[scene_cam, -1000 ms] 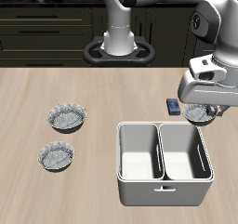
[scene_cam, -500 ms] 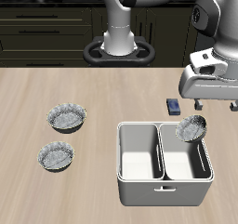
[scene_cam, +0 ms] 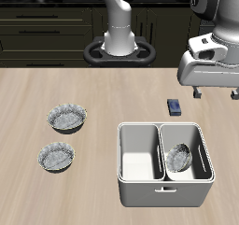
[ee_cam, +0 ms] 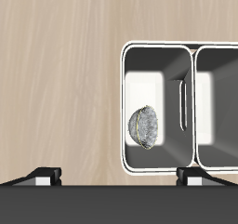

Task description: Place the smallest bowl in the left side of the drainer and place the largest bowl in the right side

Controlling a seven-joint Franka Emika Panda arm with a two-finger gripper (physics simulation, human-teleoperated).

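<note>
We find the smallest bowl [scene_cam: 179, 156] tilted inside one compartment of the drainer [scene_cam: 163, 186]; that half looks done. The largest bowl [scene_cam: 68, 118] waits on the surface [scene_cam: 112, 89]. The jaws stand wide, empty.

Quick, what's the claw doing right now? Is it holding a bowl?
Claw: open and holding nothing. The smallest bowl lies tilted inside one compartment of the drainer.
</note>
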